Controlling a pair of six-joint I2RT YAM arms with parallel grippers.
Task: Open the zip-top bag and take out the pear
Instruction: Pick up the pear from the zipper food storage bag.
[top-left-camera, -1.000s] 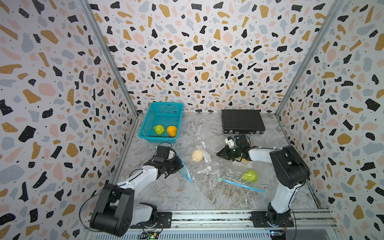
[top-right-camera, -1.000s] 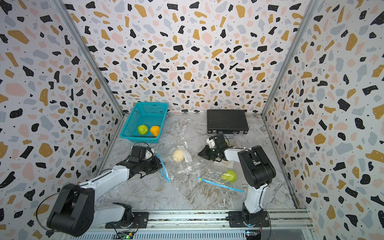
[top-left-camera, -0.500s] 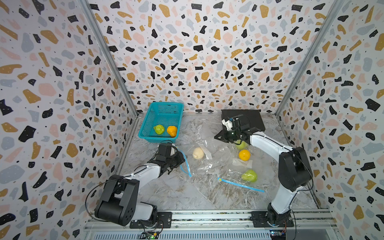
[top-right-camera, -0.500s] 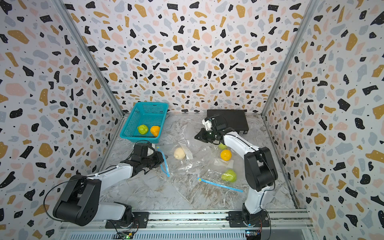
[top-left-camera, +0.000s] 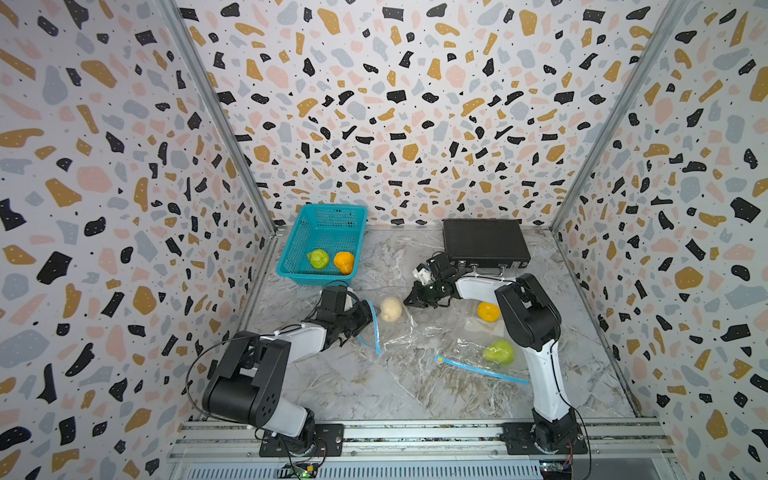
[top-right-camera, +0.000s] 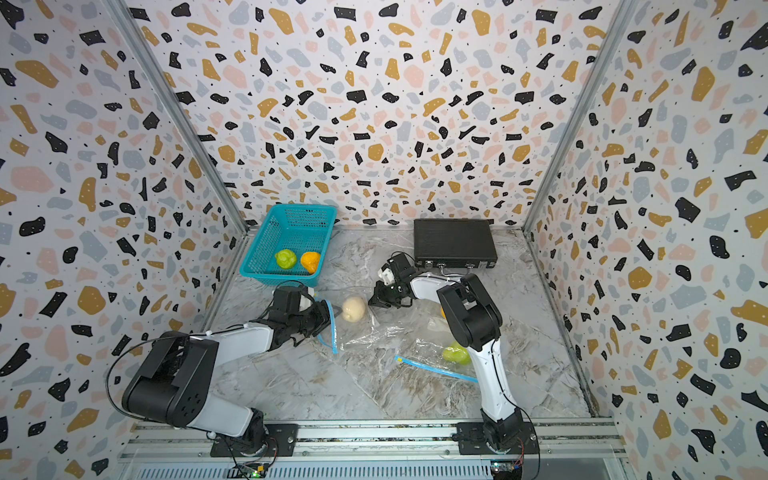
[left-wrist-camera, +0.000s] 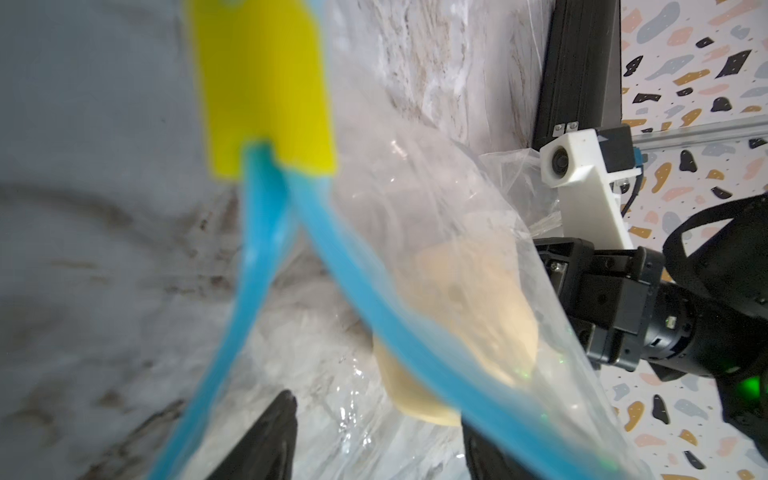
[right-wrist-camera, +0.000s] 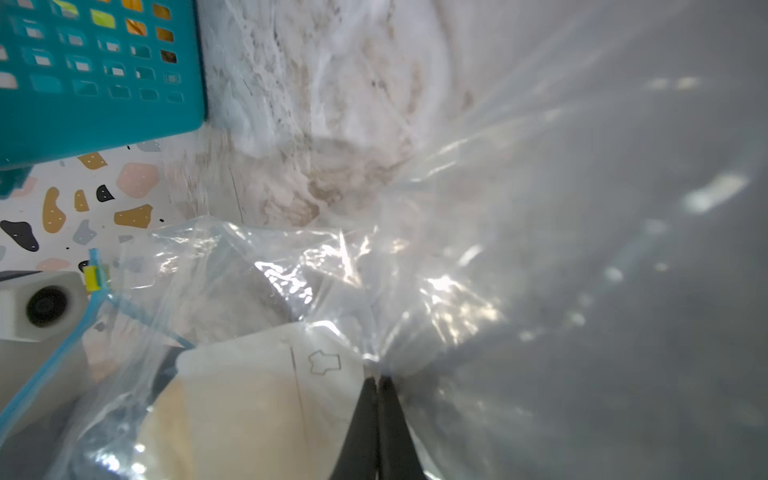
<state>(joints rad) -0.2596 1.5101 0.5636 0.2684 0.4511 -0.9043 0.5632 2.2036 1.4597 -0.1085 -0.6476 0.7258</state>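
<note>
While my right pincer (top-left-camera: 411, 302) is clenched on a fold of the zip-top bag (top-left-camera: 401, 334), its two black tips pressed together on the clear film in the right wrist view, my left pincer (top-left-camera: 365, 320) stands released at the bag's mouth. Its fingers (left-wrist-camera: 282, 436) are spread apart, and the blue zip track (left-wrist-camera: 415, 345) crosses the gap between them; whether it touches either I cannot tell. From the yellow slider (left-wrist-camera: 266, 91) the track's two strips run apart.

The pear (top-left-camera: 390, 308), pale beige, lies inside the bag on the marble table (top-left-camera: 353, 382). In both top views my left pincer is just beside it at nine o'clock, my right at three. From the pear, the teal basket (top-left-camera: 318, 277) sits at eleven o'clock, the black case (top-left-camera: 484, 241) at two, an orange (top-left-camera: 488, 311) at three beyond my right pincer, and a second bag (top-left-camera: 465, 361) holding a green fruit (top-left-camera: 498, 352) at four.
</note>
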